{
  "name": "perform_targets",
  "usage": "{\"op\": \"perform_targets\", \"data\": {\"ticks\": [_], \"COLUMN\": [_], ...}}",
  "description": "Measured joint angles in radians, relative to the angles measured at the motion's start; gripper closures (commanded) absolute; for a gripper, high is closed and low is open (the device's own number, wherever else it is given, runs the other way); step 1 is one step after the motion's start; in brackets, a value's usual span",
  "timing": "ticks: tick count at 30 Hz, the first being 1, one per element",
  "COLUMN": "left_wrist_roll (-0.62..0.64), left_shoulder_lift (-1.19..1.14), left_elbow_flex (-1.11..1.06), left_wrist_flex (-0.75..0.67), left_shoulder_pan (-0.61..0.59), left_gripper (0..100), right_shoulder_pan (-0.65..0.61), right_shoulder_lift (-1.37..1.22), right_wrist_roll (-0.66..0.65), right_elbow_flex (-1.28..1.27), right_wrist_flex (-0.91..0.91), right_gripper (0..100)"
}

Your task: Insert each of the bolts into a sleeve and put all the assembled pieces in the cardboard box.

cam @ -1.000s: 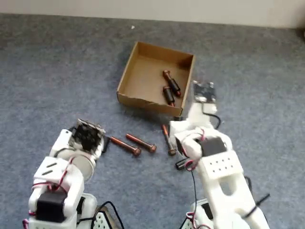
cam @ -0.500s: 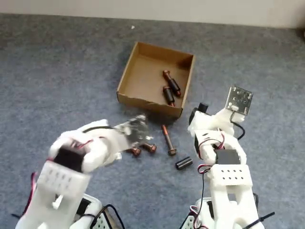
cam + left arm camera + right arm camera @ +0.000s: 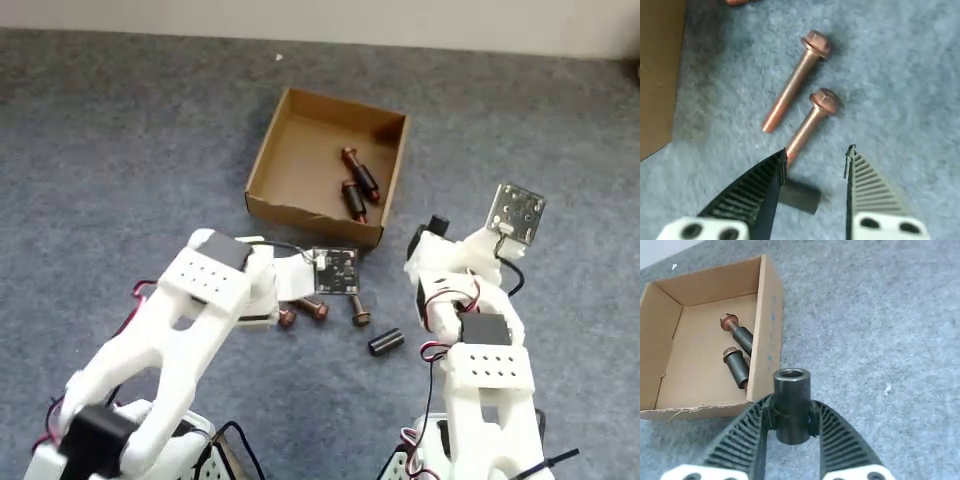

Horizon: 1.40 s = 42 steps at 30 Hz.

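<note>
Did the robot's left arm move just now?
Yes. The left end effector swung right, toward the bolts in front of the cardboard box.

One cardboard box (image 3: 262, 165), two assembled pieces (image 3: 358, 175), three bolts (image 3: 791, 85), three sleeves (image 3: 385, 342).

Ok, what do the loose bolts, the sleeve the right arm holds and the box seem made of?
Loose bolts: metal, copper-coloured with a soft sheen on shank and hex head. Held sleeve: likely metal, dull black finish, a thick-walled tube; hard plastic can't be excluded. Cardboard box: plain brown matte board, ragged along one edge.
</note>
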State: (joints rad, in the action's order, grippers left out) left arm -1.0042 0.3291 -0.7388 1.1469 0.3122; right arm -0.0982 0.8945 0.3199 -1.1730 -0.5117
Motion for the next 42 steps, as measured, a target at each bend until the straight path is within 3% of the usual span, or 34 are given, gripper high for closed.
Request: {"op": "perform_targets", "data": {"ticks": [8, 23, 34, 42], "left_wrist_roll": [-0.064, -0.074, -0.074, 0.009], "left_shoulder_lift": [-0.203, -0.546, -0.489, -0.098], "left_elbow_flex": [0.061, 0.252, 0.281, 0.104], "left_wrist_flex": [-0.087, -0.084, 0.017, 0.037], "left_shoulder_pan": [0.0, -0.012, -0.002, -0.003], "left_gripper": [80, 100, 99, 99], "right_shoulder_pan": [0.0, -0.002, -0.003, -0.003], "right_shoulder_lift": [0.0, 0.0, 0.0, 0.0], "right_wrist_roll": [0.0, 0.0, 0.0, 0.0], "right_elbow_flex": [0.0, 0.0, 0.0, 0.0], "right_wrist_flex": [0.0, 0.0, 0.0, 0.0], "right_gripper": [99.4, 99.4, 99.4, 99.4]}}
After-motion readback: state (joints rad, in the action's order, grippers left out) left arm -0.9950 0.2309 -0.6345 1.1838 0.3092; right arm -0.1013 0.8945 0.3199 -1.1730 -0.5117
